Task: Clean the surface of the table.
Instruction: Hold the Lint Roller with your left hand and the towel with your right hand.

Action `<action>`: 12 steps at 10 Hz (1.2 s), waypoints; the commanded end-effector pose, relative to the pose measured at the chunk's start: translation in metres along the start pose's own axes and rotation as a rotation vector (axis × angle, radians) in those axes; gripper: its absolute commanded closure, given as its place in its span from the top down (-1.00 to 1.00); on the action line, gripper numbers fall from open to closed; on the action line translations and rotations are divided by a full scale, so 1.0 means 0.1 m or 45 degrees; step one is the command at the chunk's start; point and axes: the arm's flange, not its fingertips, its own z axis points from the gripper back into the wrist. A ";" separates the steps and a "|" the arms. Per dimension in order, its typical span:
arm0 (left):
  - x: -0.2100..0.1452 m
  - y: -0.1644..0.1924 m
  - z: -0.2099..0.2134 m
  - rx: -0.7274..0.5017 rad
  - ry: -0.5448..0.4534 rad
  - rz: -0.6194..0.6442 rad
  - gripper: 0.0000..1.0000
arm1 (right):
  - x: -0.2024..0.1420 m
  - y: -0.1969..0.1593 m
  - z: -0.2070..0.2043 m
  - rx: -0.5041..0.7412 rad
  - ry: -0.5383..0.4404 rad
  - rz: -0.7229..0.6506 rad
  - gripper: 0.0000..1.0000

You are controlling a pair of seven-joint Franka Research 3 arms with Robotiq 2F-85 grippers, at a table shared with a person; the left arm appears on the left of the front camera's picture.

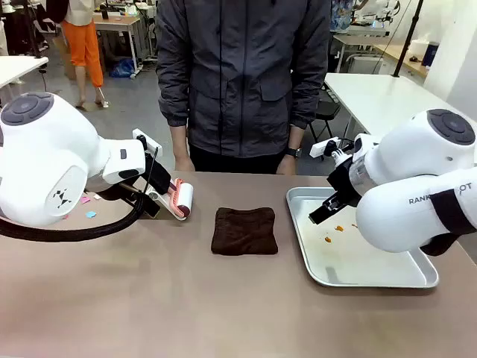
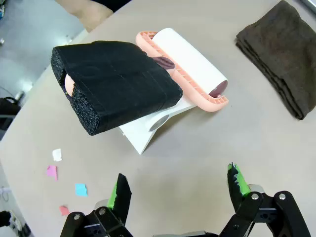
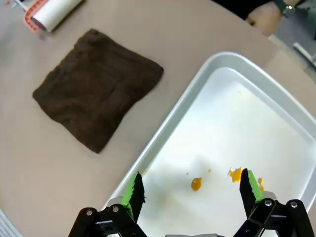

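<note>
Grey floor point(image 1: 138, 101) behind. White table point(image 1: 380, 93) back right, black chair point(image 1: 326, 112) at its left corner. Second white table point(image 1: 19, 67) at left edge. Desk point(image 1: 119, 22) far back left, blue bag point(image 1: 123, 68) on floor near it. White wall point(image 1: 458, 60) right, black pole point(image 1: 406, 37) slanting before it. Even indoor light.

Looks across a wide brownish-tan table point(image 1: 149, 298) at a person point(image 1: 242, 74) in a dark grey jacket, standing at the far edge. Shows a folded dark brown cloth point(image 1: 244, 230) at centre, a pink-framed lint roller point(image 1: 182, 200) just left of it by the white left arm point(image 1: 52, 160), and a silver tray point(image 1: 373, 277) at right holding orange smears point(image 1: 339, 228). Places the right gripper point(image 1: 319, 215) over the tray's left part. Includes small coloured paper scraps point(image 1: 89, 212) at far left.
</note>
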 end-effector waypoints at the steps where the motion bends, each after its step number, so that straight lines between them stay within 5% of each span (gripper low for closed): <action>1: 0.00 0.00 0.00 0.000 0.000 0.000 1.00 | 0.00 0.00 0.00 0.000 0.000 0.000 1.00; 12: 0.00 0.00 0.00 0.000 0.000 0.000 1.00 | 0.00 0.00 0.00 0.000 0.000 0.000 1.00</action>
